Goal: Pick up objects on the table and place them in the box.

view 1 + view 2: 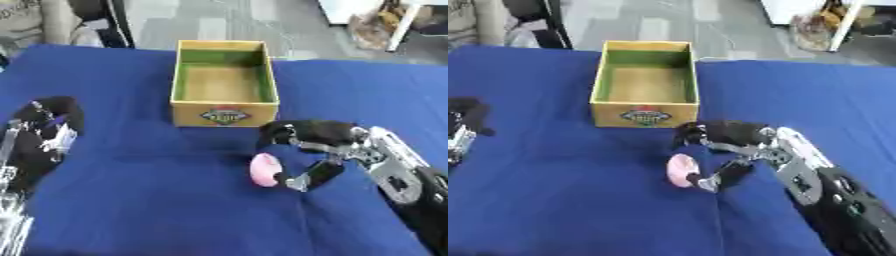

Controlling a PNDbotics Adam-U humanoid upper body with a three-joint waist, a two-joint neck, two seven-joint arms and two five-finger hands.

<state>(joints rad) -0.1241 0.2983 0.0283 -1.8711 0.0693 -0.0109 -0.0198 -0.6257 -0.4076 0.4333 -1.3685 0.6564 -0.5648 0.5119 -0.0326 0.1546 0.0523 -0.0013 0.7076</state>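
In the left eye view, the right hand [308, 150] curls round a small pink rounded object [263, 170] just before the yellow cardboard box [225, 114], while in the right eye view the left hand [460, 131], left of the box, hides its fingers.

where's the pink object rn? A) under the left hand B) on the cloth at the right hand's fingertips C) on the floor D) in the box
B: the pink object lies on the blue cloth in front of the box, at the right hand's curled fingers.
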